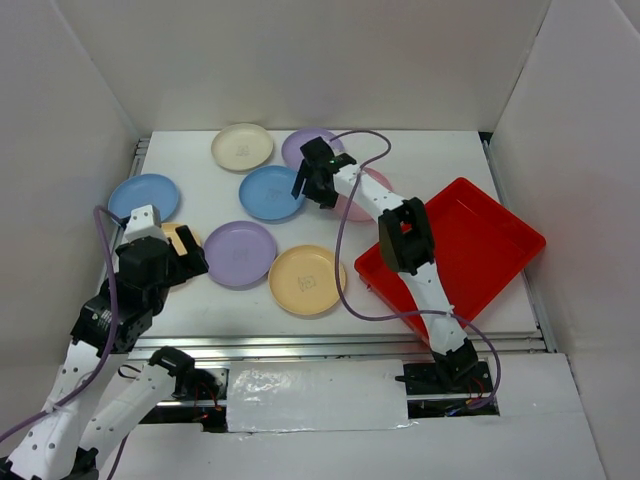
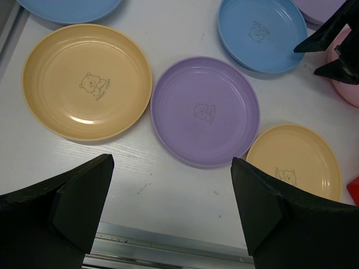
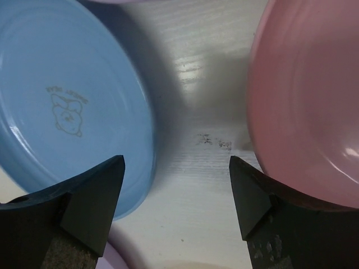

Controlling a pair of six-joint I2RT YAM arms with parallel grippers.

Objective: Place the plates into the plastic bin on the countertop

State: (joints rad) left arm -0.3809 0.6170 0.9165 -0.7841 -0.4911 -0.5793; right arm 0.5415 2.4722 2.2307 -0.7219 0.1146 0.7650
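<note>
Several pastel plates lie on the white countertop (image 1: 430, 160): cream (image 1: 242, 147), purple (image 1: 300, 143), blue (image 1: 268, 194), pink (image 1: 368, 182), blue (image 1: 144, 197), purple (image 1: 240, 254) and yellow-orange (image 1: 307, 280). Another yellow-orange plate (image 2: 87, 81) is half hidden under my left arm. The red plastic bin (image 1: 480, 245) sits at the right, with no plates visible in it. My right gripper (image 3: 176, 185) is open and empty, low over the bare gap between the blue plate (image 3: 67, 106) and the pink plate (image 3: 308, 101). My left gripper (image 2: 171, 190) is open and empty high up, just left of the purple plate (image 2: 205, 109).
White walls stand on three sides. A metal rail (image 2: 168, 246) runs along the front edge. The right arm (image 1: 405, 240) reaches across the bin's left corner. A purple cable (image 1: 345, 270) loops over the front plates.
</note>
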